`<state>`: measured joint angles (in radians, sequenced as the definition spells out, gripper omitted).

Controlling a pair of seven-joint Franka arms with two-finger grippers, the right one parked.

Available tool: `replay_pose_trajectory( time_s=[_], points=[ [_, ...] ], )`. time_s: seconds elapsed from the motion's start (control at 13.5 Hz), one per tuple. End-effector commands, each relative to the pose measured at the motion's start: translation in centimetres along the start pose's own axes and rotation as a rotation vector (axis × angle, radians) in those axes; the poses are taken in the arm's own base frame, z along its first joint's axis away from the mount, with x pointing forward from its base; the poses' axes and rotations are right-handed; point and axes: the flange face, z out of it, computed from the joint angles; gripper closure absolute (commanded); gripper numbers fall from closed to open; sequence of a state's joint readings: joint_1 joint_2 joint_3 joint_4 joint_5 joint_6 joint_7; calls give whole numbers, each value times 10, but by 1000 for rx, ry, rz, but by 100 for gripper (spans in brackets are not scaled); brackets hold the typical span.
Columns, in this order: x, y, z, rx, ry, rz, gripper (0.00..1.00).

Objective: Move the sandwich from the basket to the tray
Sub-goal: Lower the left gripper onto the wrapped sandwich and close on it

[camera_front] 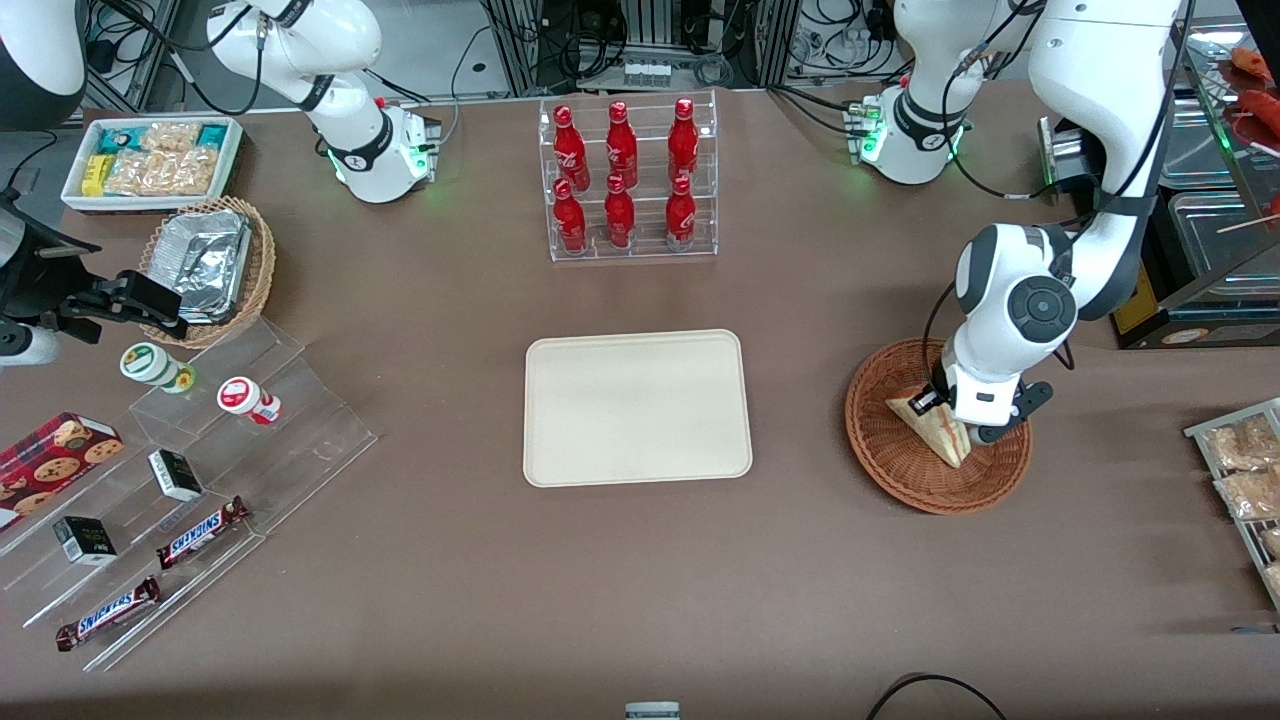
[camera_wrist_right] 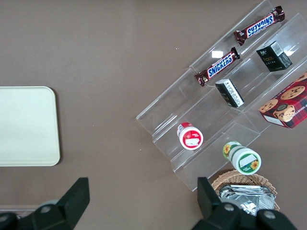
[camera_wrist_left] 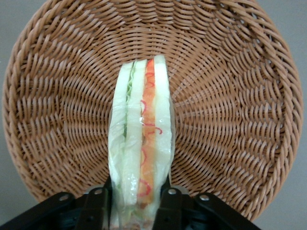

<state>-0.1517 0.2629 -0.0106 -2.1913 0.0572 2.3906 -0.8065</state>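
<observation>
Fingers (camera_wrist_left: pixel 96 206) of the left gripper (camera_wrist_left: pixel 133 203) are pressed against both faces of the sandwich (camera_wrist_left: pixel 141 139), which is seen lying in the basket (camera_wrist_left: pixel 240 72). The grasp step is judged in hand. Next, a straight lift over the rim is called for, then carriage to the tray (camera_front: pixel 637 407), well apart on the table (camera_front: pixel 640 600).

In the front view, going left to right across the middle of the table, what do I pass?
Foil-tray basket → bottle rack → tray → basket, where the hand is shut on the sandwich.
</observation>
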Motion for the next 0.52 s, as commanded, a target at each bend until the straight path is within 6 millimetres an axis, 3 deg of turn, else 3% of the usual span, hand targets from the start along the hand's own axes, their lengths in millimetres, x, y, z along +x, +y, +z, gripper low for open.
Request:
replay_pose_trajectory(
  time_s=[0.0,0.22,0.44],
  points=[
    [1,-1,-41,23,7,7,100],
    [-3,17,-67,56,-16,33,100],
    [-29,57,-90,66,-13,110,100]
  ],
)
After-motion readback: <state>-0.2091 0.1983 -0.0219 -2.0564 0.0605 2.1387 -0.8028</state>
